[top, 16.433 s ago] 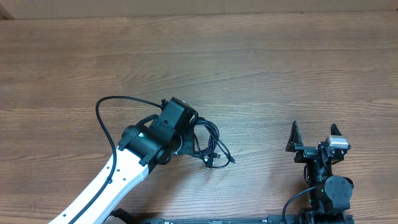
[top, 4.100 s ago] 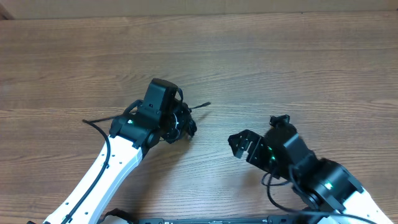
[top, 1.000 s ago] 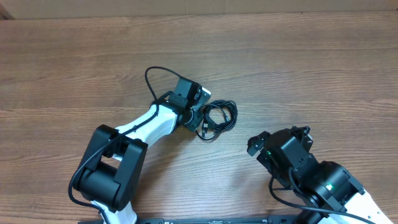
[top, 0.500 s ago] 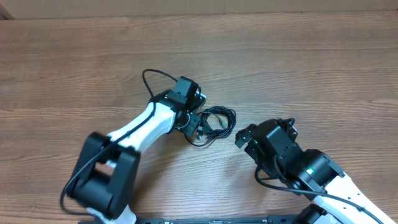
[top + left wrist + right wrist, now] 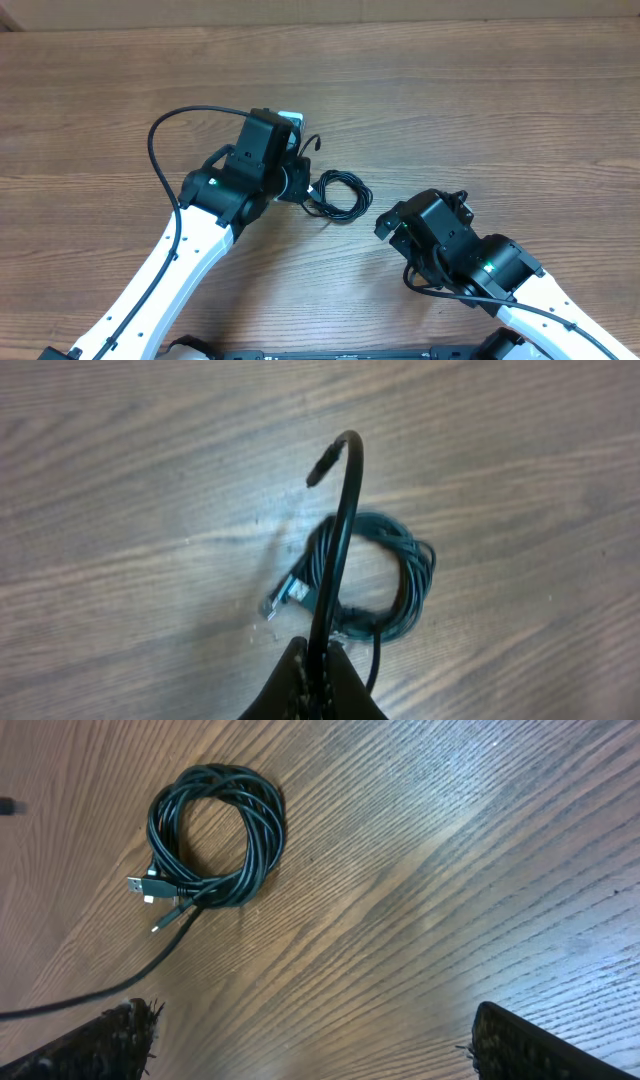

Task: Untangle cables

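Note:
The cables (image 5: 341, 195) lie as one small black coil on the wooden table, between my two grippers. One strand (image 5: 340, 530) rises out of the coil (image 5: 385, 575), and its plug end (image 5: 318, 470) points away from the jaws. My left gripper (image 5: 322, 652) is shut on that strand just left of the coil (image 5: 298, 184). In the right wrist view the coil (image 5: 215, 835) lies at upper left with small plugs (image 5: 150, 888) beside it. My right gripper (image 5: 320, 1040) stands wide open with nothing between its fingers, to the right of the coil (image 5: 418, 210).
A thick black wire (image 5: 165, 135) fixed to the left arm loops out over the table on the left. The table's far edge (image 5: 320, 22) runs along the top of the overhead view.
My left gripper has shut on a strand and the left arm has swung, lifting that cable's plug end off the table. The coil has shifted slightly left. The right gripper stays open.

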Robot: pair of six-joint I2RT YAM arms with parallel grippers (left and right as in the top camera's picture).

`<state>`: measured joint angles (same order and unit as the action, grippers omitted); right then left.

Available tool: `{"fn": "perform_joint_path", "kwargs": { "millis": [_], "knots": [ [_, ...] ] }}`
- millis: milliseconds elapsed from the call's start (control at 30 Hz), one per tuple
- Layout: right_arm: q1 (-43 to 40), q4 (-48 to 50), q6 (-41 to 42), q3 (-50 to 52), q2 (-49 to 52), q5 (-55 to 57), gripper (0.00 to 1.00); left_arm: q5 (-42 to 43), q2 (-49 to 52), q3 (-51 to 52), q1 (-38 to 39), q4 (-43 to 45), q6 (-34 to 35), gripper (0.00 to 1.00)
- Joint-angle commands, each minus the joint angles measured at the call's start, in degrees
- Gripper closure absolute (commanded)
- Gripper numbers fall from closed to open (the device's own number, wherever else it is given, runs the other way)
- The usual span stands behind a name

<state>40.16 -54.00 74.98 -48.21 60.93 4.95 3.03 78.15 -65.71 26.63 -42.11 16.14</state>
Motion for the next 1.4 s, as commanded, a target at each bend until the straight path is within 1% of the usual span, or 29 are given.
{"fn": "perform_joint_path", "kwargs": {
  "millis": [0,100,200,267,300,333,367,433,467,500,533,567,600,633,667,733,767,800,833,867,900,933,1033,1067,1133,1167,1200,1367],
  "knots": [
    [0.22,0.24,-1.16,0.24,-0.02,2.12,0.00,3.61,-0.98,-0.83,0.39,-0.83,-4.44,0.96],
    [0.22,1.29,-4.61,0.24,-0.02,2.56,0.00,4.07,-1.11,-0.83,0.39,-0.76,-7.19,0.96],
    [0.22,1.25,-4.74,0.24,0.02,2.95,0.00,2.67,-1.09,-0.83,0.28,-1.57,-6.19,0.96],
    [0.22,1.22,-4.74,0.24,0.09,2.95,0.00,-3.41,-1.09,-0.83,0.28,-4.70,1.07,0.96],
    [0.22,1.22,-4.74,0.24,0.13,2.95,0.00,-9.25,-1.07,-0.81,0.28,-8.04,8.76,0.96],
    [0.22,1.22,-4.74,0.24,0.13,2.95,0.00,-12.41,-1.05,-0.81,0.28,-10.36,14.34,0.96],
    [0.22,1.22,-4.74,0.24,0.20,2.95,0.00,-15.13,-1.01,-0.76,0.28,-12.83,20.98,0.96],
    [0.22,1.27,-4.74,0.24,0.37,2.97,0.00,-16.35,-0.92,-0.52,0.28,-15.85,31.10,0.96],
    [0.22,1.29,-4.74,0.24,0.52,2.97,0.00,-16.28,-0.85,-0.24,0.28,-16.57,35.26,0.84],
    [0.22,1.27,-4.74,0.24,0.70,2.97,0.00,-15.98,-0.79,0.13,0.31,-16.65,38.12,0.70],
    [0.22,1.22,-4.74,0.24,0.98,2.95,0.00,-15.41,-0.63,0.48,0.39,-16.46,39.43,0.48],
    [0.22,1.18,-4.76,0.24,1.20,2.93,0.00,-15.32,-0.48,0.50,0.39,-16.24,39.65,0.29],
    [0.22,1.16,-4.74,0.24,1.33,2.93,0.00,-15.19,-0.42,0.50,0.39,-15.72,39.65,0.06],
    [0.22,1.03,-4.74,0.24,1.53,2.93,0.00,-14.86,-0.42,0.50,0.39,-14.78,39.63,0.00],
    [0.22,0.52,-4.76,0.24,1.68,2.93,0.00,-13.11,-0.42,0.50,0.39,-10.97,39.60,0.01],
    [0.22,-0.33,-4.76,0.24,1.68,2.99,0.00,-9.49,-0.42,0.48,0.39,-7.96,38.56,0.01],
    [0.22,-0.72,-4.76,0.24,1.66,3.26,0.00,-5.79,-0.42,0.48,0.44,-5.79,34.91,0.01],
    [0.22,-1.22,-4.76,0.22,1.53,3.93,0.00,-1.38,-0.39,0.50,0.44,-3.08,28.26,0.00],
    [0.20,-2.21,-4.72,0.11,1.11,4.76,0.00,3.69,-0.24,0.48,0.61,0.22,19.08,0.00],
    [0.15,-2.71,-4.70,-0.02,0.68,5.14,0.00,6.95,-0.11,0.50,0.85,2.34,13.44,0.00],
    [-0.15,-3.87,-4.50,-0.42,-0.74,5.55,0.00,10.54,0.20,0.48,1.53,5.14,5.86,0.01],
    [-0.44,-4.50,-4.50,-0.63,-2.08,5.55,0.00,10.38,0.44,0.48,2.03,6.16,4.26,0.03],
    [-0.66,-5.25,-4.52,-0.68,-7.58,5.81,0.00,6.78,1.86,0.50,3.17,8.20,5.42,0.17],
    [-0.66,-5.70,-4.52,-0.68,-10.23,6.36,0.00,6.43,3.34,0.48,3.69,9.35,6.93,0.19],
    [-0.66,-6.58,-4.55,-0.68,-14.69,7.50,0.00,6.45,6.36,0.48,4.66,11.34,9.97,0.18],
    [-0.66,-6.93,-4.55,-0.68,-16.68,7.98,0.00,6.45,8.55,0.48,5.46,12.68,11.28,0.16],
    [-0.66,-7.67,-4.57,-0.68,-20.35,8.66,0.00,6.54,11.78,0.48,6.60,14.67,12.83,0.17],
    [-0.66,-11.21,-4.55,-0.68,-27.15,10.47,0.00,6.84,23.08,0.46,11.72,20.24,17.46,0.26]
  ]
}}
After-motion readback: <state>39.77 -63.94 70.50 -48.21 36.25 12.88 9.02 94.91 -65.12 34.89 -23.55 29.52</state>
